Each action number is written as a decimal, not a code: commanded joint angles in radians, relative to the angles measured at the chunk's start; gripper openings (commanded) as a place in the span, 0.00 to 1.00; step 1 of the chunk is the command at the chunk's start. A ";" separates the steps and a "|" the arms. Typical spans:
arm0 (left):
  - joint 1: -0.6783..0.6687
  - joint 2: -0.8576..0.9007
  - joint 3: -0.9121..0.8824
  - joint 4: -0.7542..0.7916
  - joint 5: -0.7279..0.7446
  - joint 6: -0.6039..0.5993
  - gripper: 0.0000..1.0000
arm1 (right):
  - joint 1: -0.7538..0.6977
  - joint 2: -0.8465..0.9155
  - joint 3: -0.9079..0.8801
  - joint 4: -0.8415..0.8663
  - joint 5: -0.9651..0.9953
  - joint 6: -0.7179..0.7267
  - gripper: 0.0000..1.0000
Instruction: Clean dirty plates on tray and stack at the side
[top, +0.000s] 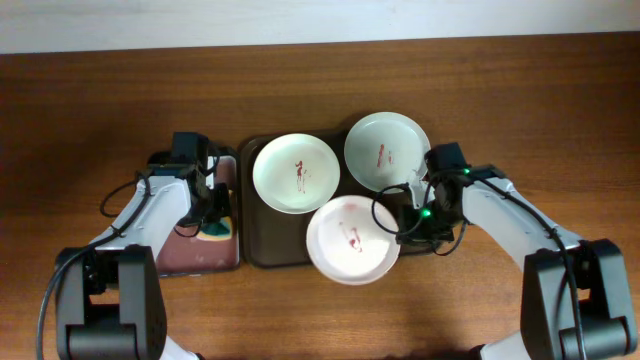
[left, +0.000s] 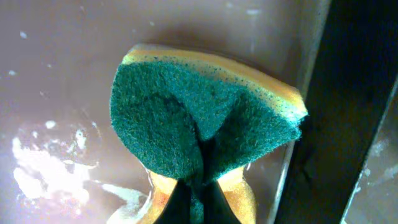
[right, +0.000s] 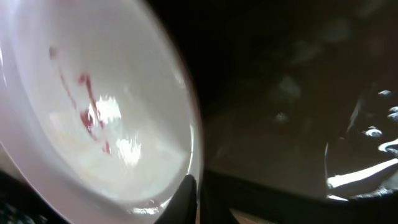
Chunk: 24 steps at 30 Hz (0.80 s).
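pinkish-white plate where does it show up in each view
Overhead: the pinkish-white plate is at bottom centre, overhanging the front rim of the tray.
Left wrist: not in it.
Right wrist: the plate fills the left half, its rim at the right hand.
Shared landmark: the dark tray, under the plate overhead and to its right in the right wrist view.

The tray at frame centre is filled by three plates. Open table is left along the upper frame; the lower corners are blocked by the arms.
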 joint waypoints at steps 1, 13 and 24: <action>-0.004 -0.026 0.024 -0.045 0.016 -0.006 0.00 | 0.048 0.012 -0.006 0.006 0.066 0.063 0.04; -0.004 -0.273 0.024 -0.127 0.213 -0.007 0.00 | 0.074 0.012 -0.005 0.163 0.099 0.138 0.07; -0.224 -0.272 0.024 -0.087 0.367 -0.077 0.00 | 0.074 0.012 -0.006 0.082 0.099 0.138 0.06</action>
